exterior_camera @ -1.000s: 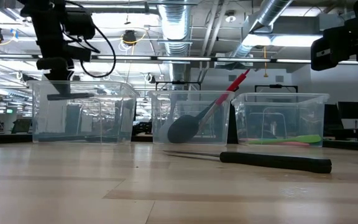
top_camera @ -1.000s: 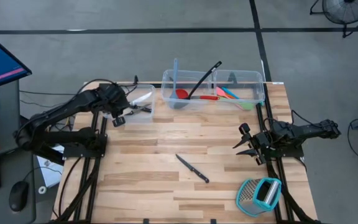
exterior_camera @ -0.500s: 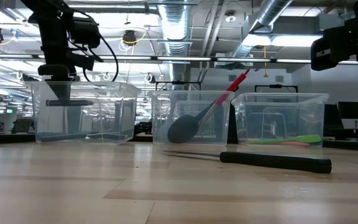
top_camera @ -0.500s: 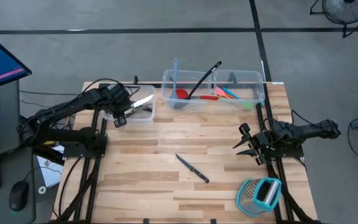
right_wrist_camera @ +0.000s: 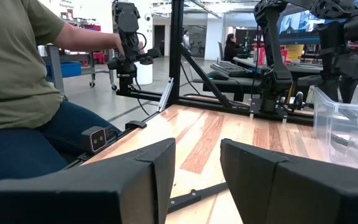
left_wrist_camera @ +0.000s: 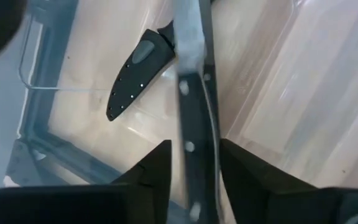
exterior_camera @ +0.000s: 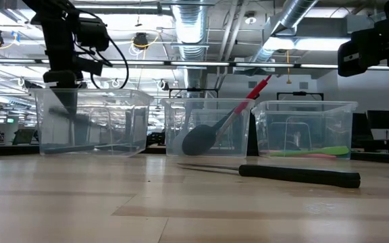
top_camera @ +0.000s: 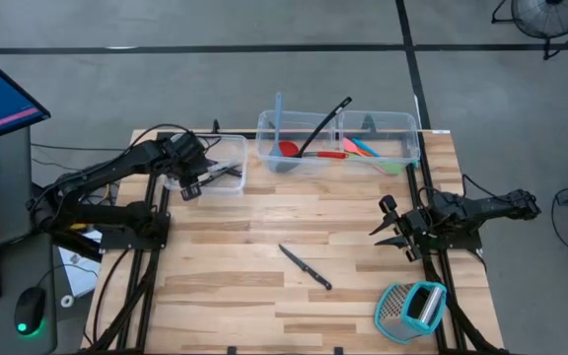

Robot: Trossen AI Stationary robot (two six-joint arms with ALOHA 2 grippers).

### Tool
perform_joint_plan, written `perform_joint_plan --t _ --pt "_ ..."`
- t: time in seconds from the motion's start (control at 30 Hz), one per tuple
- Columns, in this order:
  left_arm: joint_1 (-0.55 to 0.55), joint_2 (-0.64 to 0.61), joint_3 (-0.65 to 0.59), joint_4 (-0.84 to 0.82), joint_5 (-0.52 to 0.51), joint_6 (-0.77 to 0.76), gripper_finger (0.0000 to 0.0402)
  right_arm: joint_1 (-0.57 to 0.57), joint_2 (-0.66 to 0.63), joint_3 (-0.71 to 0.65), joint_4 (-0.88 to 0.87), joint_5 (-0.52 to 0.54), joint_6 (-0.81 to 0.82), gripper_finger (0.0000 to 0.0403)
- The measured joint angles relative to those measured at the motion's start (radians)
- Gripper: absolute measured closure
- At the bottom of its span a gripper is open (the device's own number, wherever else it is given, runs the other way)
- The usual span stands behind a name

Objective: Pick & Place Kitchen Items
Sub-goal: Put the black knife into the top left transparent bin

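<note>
- Three clear plastic bins stand along the far edge of the wooden table (top_camera: 264, 256): a separate left bin (top_camera: 227, 183) and two joined ones toward the right (top_camera: 336, 120).
- The left gripper (top_camera: 193, 182) hangs over the left bin; in the left wrist view its fingers (left_wrist_camera: 149, 173) stand parted, with a black-handled knife (left_wrist_camera: 191, 118) blurred in the gap between them. Whether the fingers touch that knife cannot be told.
- Another black-handled knife (left_wrist_camera: 135, 73) lies on the floor of the left bin.
- A third knife (top_camera: 306, 267) lies flat on the open table, well apart from both grippers.
- The middle bin holds a black spoon (top_camera: 325, 126), a red spoon (top_camera: 302, 152) and a blue spatula (top_camera: 279, 120); the right bin holds coloured spatulas (top_camera: 368, 151).
- The right gripper (top_camera: 388, 229) waits by the table's right edge, its fingers (right_wrist_camera: 257, 168) apart and holding nothing.
- A teal-framed grater (top_camera: 410, 309) sits at the near right corner.
- A person (right_wrist_camera: 17, 87) sits beyond the table in the right wrist view.
</note>
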Motion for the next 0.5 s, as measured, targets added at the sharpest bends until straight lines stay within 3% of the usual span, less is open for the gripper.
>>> perform_joint_plan --t 0.3,0.5 --pt "0.0 0.001 0.011 0.005 -0.002 0.0 0.0197 0.0 0.0 0.0 0.0 0.0 0.0 0.0278" --pt "-0.026 -0.049 0.11 0.006 0.048 -0.001 0.0183 0.0 0.0 0.0 0.0 0.0 0.0 0.0278"
